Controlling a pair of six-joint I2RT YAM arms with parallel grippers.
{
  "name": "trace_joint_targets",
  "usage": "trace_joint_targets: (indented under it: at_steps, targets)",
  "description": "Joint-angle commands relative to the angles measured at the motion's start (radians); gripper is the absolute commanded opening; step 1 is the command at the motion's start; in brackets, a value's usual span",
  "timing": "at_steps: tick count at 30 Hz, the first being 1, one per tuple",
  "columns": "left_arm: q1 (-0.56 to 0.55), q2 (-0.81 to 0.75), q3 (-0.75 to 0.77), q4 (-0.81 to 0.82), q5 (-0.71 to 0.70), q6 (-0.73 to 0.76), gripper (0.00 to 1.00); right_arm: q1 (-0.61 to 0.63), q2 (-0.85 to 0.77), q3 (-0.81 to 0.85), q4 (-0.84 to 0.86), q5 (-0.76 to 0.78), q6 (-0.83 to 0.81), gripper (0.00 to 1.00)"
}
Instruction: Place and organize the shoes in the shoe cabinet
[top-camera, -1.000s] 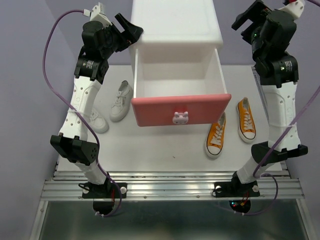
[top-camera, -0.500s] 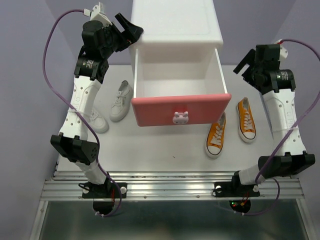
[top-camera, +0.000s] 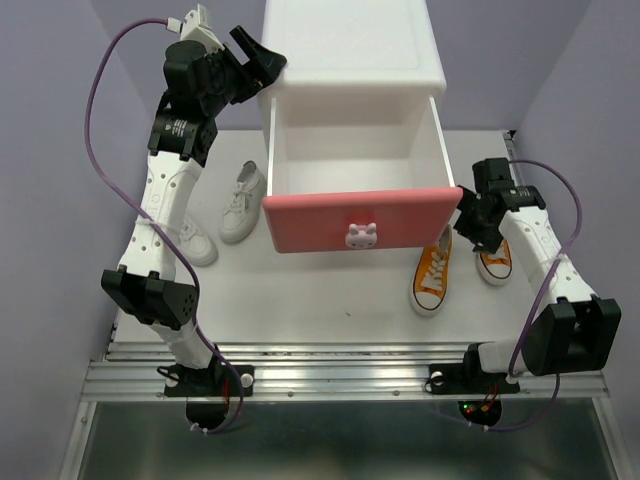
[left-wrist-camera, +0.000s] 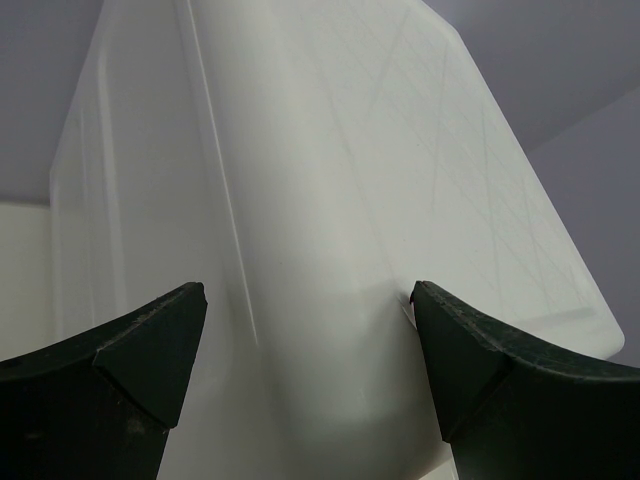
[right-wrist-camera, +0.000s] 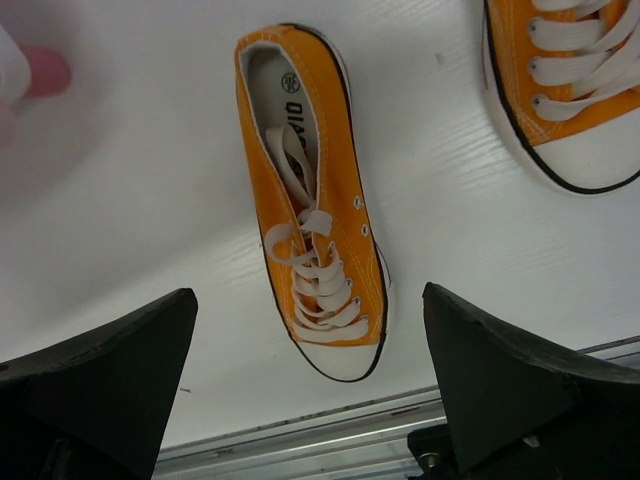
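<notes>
A: While the right gripper (top-camera: 468, 222) hangs just beside the open drawer's right front corner, what's under it?
B: Orange shoe (right-wrist-camera: 315, 255), toe toward the near edge, seen between the spread fingers (right-wrist-camera: 100, 380) in the wrist view. Jaws wide, holding nothing, clear of the shoe.
A: Shoe count?
B: Four, all on the table (top-camera: 300, 290). Two are orange. That orange shoe (top-camera: 432, 268) lies just right of the drawer front. The second orange shoe (top-camera: 493, 265) lies further right, partly hidden by the right arm. Two are white. One white shoe (top-camera: 243, 203) lies left of the drawer. The second white shoe (top-camera: 195, 245) is nearer and further left, mostly behind the left arm.
A: Cabinet?
B: One shoe cabinet (top-camera: 350, 50), white, far centre. Upper drawer (top-camera: 350, 150) is pulled out toward the near side, with a pink front (top-camera: 320, 215) and a bunny knob (top-camera: 361, 236).
A: Anything in the way?
B: The drawer juts out between the two pairs, its front just beside the orange shoe's heel. Purple cables (top-camera: 95, 130) loop off both arms. A metal rail (top-camera: 340, 370) runs along the near edge.
A: Left gripper?
B: Left gripper (top-camera: 260, 52) is up at the cabinet's left top edge, jaws wide. The cabinet corner sits between its fingers (left-wrist-camera: 130, 370). Nothing is gripped, and I can't tell if it's touching.
</notes>
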Motion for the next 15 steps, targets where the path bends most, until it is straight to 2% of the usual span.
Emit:
trace_joint_targets:
  at_steps: [1, 10, 15]
  targets:
    - [0.019, 0.078, -0.056, -0.319, -0.057, 0.106, 0.94, -0.009, 0.021, -0.034, 0.072, -0.098, -0.074, 1.0]
    - [0.019, 0.077, -0.054, -0.342, -0.076, 0.11, 0.94, -0.009, 0.146, -0.117, 0.176, -0.096, -0.081, 1.0]
    - [0.019, 0.077, -0.053, -0.348, -0.082, 0.112, 0.94, -0.009, 0.174, -0.128, 0.205, -0.085, -0.108, 0.93]
